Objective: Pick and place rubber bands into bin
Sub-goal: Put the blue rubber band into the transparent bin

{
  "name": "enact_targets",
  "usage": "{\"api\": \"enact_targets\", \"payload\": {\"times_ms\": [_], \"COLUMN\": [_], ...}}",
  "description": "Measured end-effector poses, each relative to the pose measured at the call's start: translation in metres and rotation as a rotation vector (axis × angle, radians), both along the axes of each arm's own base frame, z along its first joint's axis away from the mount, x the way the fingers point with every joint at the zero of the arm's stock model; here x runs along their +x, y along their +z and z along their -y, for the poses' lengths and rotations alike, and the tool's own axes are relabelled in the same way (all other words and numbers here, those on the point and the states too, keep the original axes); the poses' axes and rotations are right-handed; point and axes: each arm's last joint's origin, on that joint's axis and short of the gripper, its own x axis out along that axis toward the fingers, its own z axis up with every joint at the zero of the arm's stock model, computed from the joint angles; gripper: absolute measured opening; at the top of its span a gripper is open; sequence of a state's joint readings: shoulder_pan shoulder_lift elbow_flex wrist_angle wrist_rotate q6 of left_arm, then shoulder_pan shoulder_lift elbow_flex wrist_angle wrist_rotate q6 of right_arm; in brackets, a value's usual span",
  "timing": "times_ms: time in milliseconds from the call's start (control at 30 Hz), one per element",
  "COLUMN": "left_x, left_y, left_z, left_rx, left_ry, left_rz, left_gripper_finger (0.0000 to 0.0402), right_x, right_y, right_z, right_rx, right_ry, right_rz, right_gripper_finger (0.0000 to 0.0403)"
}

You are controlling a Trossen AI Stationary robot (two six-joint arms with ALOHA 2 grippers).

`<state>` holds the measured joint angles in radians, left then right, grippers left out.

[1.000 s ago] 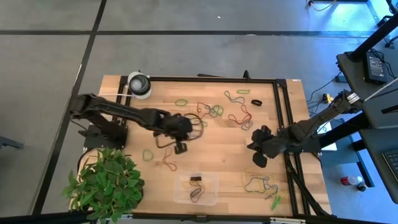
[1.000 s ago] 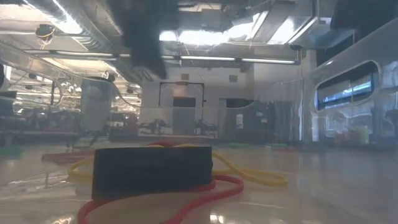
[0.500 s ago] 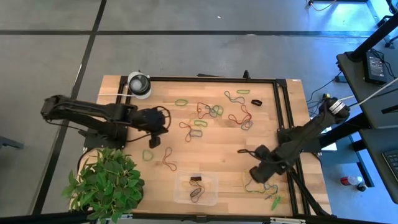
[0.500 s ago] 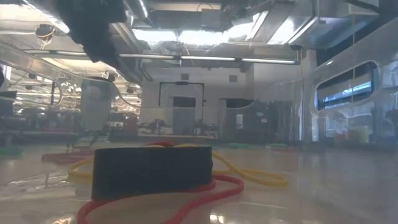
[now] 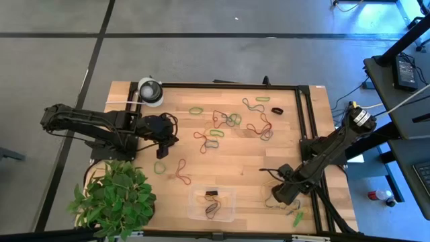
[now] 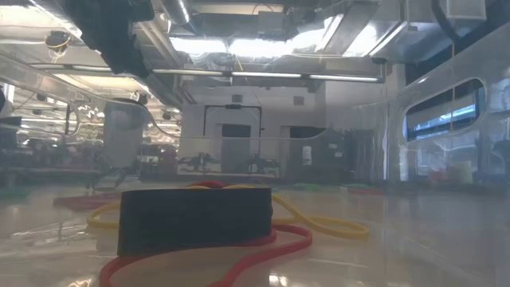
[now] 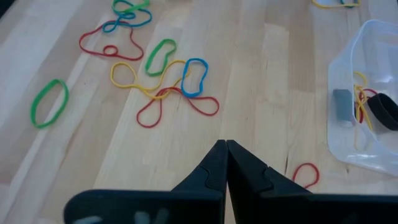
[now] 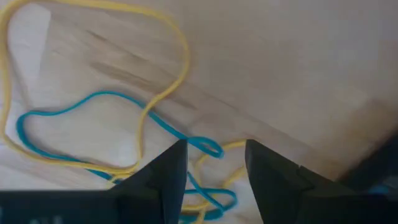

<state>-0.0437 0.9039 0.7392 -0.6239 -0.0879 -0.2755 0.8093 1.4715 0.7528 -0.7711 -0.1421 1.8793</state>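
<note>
Rubber bands in red, green, yellow and blue lie scattered on the wooden table. The clear bin stands at the near edge and holds a few bands and a dark piece. My right gripper points down, open, low over a tangle of yellow and blue bands at the near right. A blue loop lies between its fingers. My left gripper is shut and empty, drawn back at the table's left, above the bands; the bin shows beyond it.
A round white-and-grey object sits at the far left corner. A green plant stands at the near left. A black frame rail runs along the right side. A green band and a red band lie left of the bin.
My left gripper has drawn back from the table's middle toward the left edge, still shut. My right gripper has swung toward the near edge and come down over the yellow and blue bands, turning as it went. The bands have not moved.
</note>
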Motion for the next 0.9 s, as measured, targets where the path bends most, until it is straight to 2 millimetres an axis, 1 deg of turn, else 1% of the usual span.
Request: {"api": "enact_targets", "payload": {"times_ms": [167, 267, 367, 500, 600, 633, 767, 900], "left_x": [0.0, 0.0, 0.001, 0.001, 0.001, 0.001, 0.003, 0.004], "left_y": [0.0, 0.0, 0.001, 0.001, 0.001, 0.001, 0.002, 0.004], "left_z": [0.0, 0.0, 0.0, 0.0, 0.0, 0.0, 0.0, 0.0], "left_rx": [-0.025, -0.055, -0.088, -0.137, -0.175, -0.186, -0.209, -0.212], "left_ry": [0.026, 0.054, 0.088, 0.136, 0.174, 0.184, 0.201, 0.197], "left_rz": [0.003, 0.01, 0.014, 0.019, 0.022, 0.024, 0.052, 0.078], "left_gripper_finger": [0.0002, 0.0002, 0.0002, 0.0002, 0.0002, 0.0002, 0.0002, 0.0002], "right_x": [-0.005, -0.006, -0.007, -0.003, -0.002, -0.002, 0.0, 0.004], "right_y": [-0.013, -0.015, -0.015, -0.014, -0.014, -0.014, -0.011, 0.007], "right_z": [0.005, 0.005, 0.003, -0.003, -0.004, -0.004, -0.005, -0.012], "right_rx": [0.014, 0.032, 0.084, 0.139, 0.136, 0.121, 0.093, 0.051], "right_ry": [0.002, 0.037, 0.091, 0.148, 0.189, 0.198, 0.204, 0.232], "right_rz": [0.0, -0.017, -0.038, 0.032, 0.068, 0.084, 0.114, 0.169], "right_gripper_finger": [0.0167, 0.0157, 0.0126, 0.0065, 0.0018, 0.001, 0.0008, 0.0004]}}
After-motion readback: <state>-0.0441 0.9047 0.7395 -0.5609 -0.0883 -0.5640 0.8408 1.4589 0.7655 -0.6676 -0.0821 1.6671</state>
